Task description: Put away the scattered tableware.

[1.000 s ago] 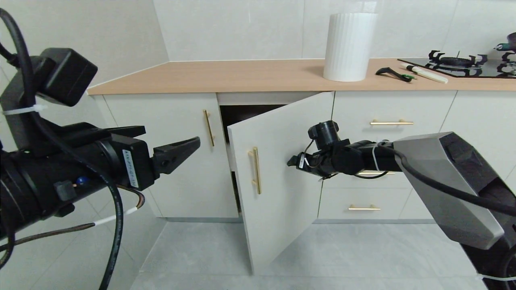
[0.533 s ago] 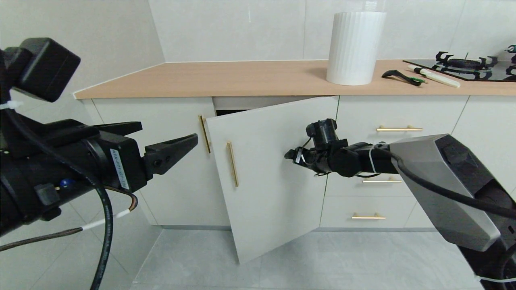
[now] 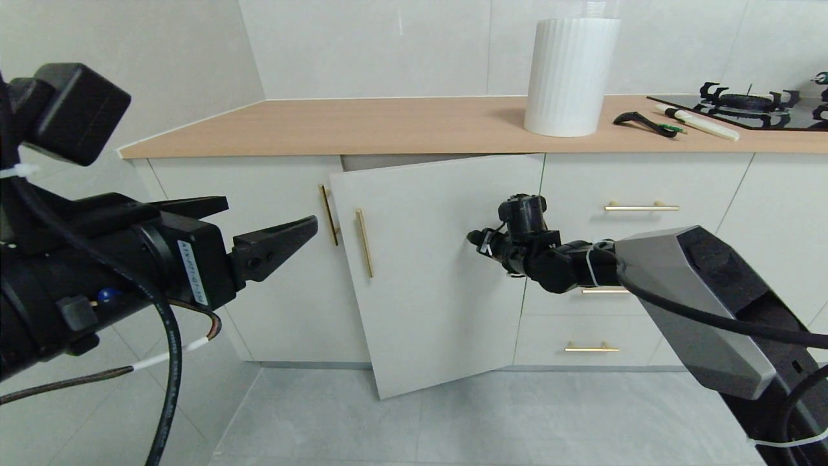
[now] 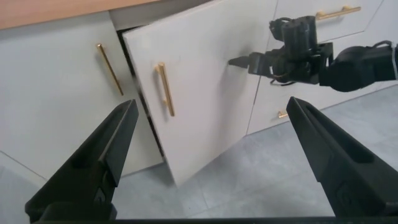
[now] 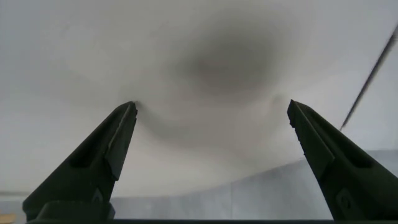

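- My left gripper (image 3: 272, 212) hangs near left, level with the cupboards, fingers spread wide and holding nothing. It has hardly moved in the last second.
- Just past it is the shut left door, with its handle (image 3: 328, 215) beside the one I am closing.
- The door (image 3: 440, 259) is what has changed. A second ago it stood wide with the dark cupboard showing behind it. Now it has swung back until only a narrow gap is left along its top and its handle (image 3: 363, 243) side. My view also shifted a little early on, but the swing of the door is real.
- My right gripper (image 3: 477, 238) has followed the door in. It is open and empty, and its fingertips (image 5: 127, 112) are on the panel or just off it. I cannot tell which.
- I judge this to be the closing push, with a short shove left before the door sits flush.
- On the counter (image 3: 362, 123), above the door's right edge, stands a white jar (image 3: 569, 77).
- Right of the jar, two utensils lie loose and close together: a black one (image 3: 640, 120) and a white one (image 3: 698, 123) by the hob (image 3: 744, 103).
- If those count as tableware, the task is not finished. Whatever is in the cupboard is hidden.
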